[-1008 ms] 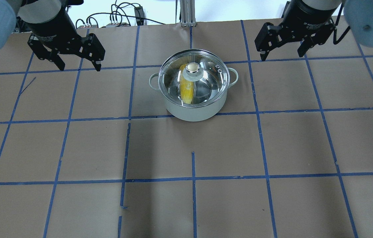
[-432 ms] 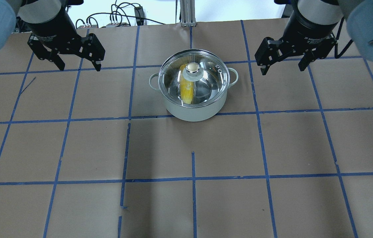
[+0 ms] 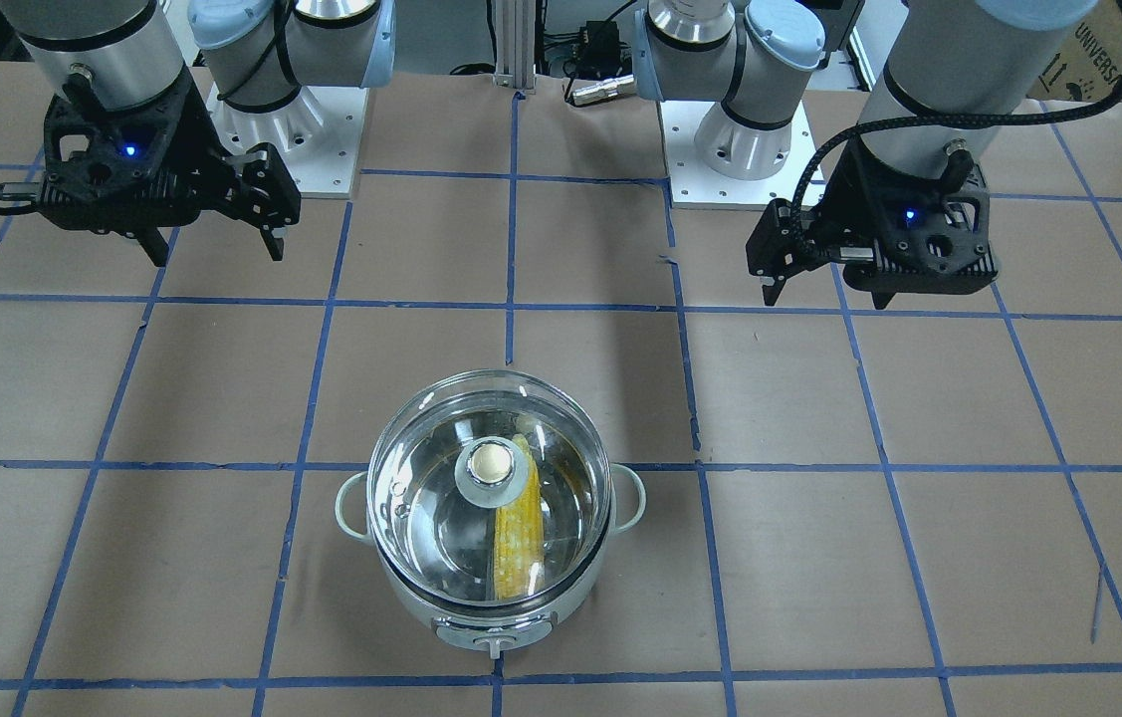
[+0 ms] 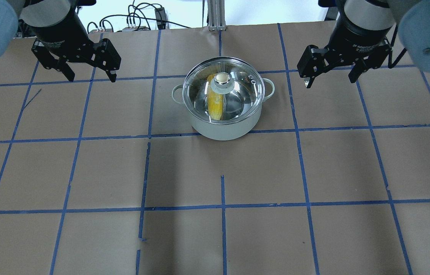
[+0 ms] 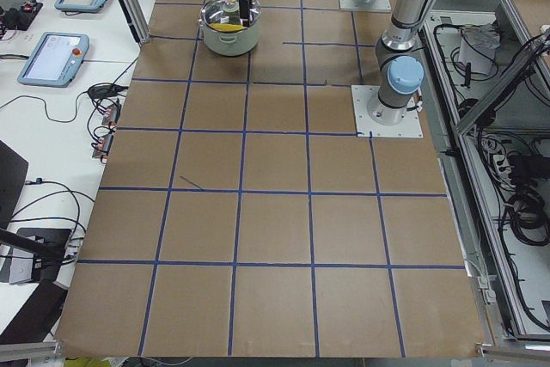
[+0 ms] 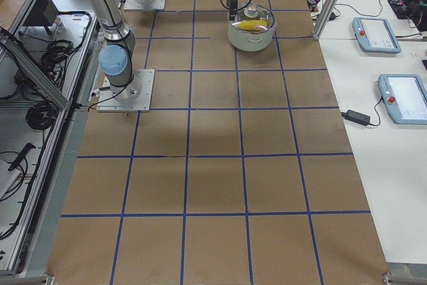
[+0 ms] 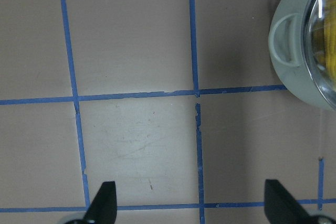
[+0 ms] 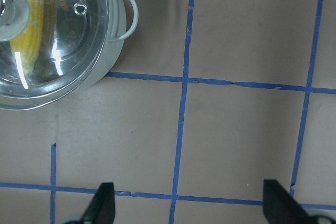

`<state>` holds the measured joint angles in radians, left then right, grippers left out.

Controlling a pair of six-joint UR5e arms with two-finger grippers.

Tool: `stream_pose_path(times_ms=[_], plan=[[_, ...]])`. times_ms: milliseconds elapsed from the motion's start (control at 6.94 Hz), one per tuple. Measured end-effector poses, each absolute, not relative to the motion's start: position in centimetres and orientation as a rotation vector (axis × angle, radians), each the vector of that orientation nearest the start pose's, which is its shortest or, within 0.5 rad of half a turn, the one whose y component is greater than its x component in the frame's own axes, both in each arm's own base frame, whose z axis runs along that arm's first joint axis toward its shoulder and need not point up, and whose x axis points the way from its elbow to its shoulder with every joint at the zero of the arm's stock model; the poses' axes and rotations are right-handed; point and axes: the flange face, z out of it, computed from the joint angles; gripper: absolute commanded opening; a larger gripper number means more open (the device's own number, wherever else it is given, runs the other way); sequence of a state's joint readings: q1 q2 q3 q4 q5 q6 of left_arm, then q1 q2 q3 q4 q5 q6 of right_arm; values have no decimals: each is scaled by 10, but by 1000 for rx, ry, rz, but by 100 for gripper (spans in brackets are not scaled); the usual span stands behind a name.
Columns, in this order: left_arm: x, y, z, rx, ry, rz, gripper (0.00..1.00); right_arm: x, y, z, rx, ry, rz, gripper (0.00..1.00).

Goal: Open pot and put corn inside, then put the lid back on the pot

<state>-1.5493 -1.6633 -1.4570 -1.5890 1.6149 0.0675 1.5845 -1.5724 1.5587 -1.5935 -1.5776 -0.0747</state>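
The lower half of the overhead frame is bare table (image 4: 215, 229), brown paper gridded with blue tape, giving open room in front of the task's things. Further up, at upper centre, stands the pot (image 4: 224, 130), well inside the table's edges with bare paper on every side. The lid (image 4: 241, 95) sits closed on its rim, knob in the middle. The corn (image 4: 216, 105) lies inside on the pot's floor, seen through the glass; its long axis runs up and down the frame, leaning slightly, and passes under the knob's left side (which end tapers I cannot tell through the glare). Level with the pot's far rim, the left gripper (image 4: 92, 78) hangs at upper left and the right gripper (image 4: 329, 82) at upper right, each well apart from the pot's handles, fingers spread wide and released. Behind them is the table's far edge.
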Motion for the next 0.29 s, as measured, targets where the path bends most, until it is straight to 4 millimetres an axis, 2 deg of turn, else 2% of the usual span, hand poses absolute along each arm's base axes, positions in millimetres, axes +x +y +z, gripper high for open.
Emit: stream_pose_path(times_ms=[288], plan=[[-119, -534, 496, 74, 3099, -8, 100, 136, -492, 499, -137, 3173, -61, 100]])
